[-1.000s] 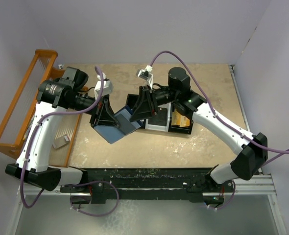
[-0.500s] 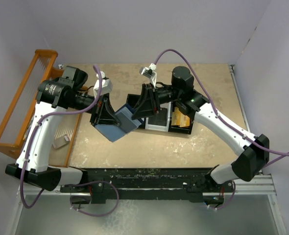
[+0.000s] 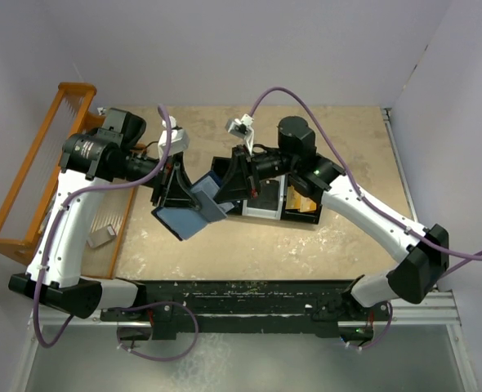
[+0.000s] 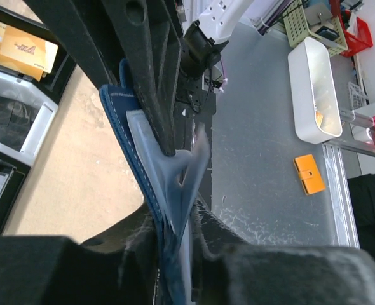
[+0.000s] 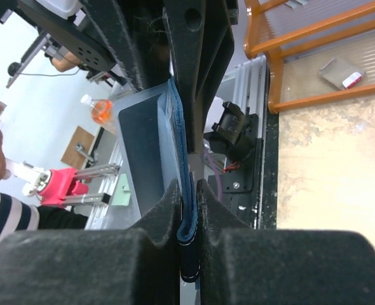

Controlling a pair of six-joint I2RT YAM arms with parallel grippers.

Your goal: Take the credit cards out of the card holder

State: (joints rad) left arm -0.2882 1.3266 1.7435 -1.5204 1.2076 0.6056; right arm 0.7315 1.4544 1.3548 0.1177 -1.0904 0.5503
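Observation:
The navy card holder point(image 3: 185, 219) hangs half open above the table between both arms. My left gripper point(image 3: 178, 202) is opening slightly around its lower leaf, with navy cover and pale inner faces point(image 4: 175, 184) at my left gripper point(image 4: 178, 244). My right gripper point(image 3: 229, 193) is shut on the other leaf, whose stitched navy edge point(image 5: 178, 146) runs down between the pads at my right gripper point(image 5: 189, 198). No credit cards show inside the holder. An orange card point(image 3: 303, 201) lies in the black tray point(image 3: 225, 167).
The three-compartment tray also holds a silver-grey item point(image 3: 264, 202) just behind the right gripper. An orange wooden rack point(image 3: 37, 180) stands along the left edge, with a small grey piece point(image 3: 102, 236) on its base. The table's front edge and black rail point(image 3: 233, 296) lie below the holder.
The right gripper's jaws have closed onto the holder's upper leaf. The holder has barely moved. The left arm has stayed where it was, now loosening its grip on the lower leaf.

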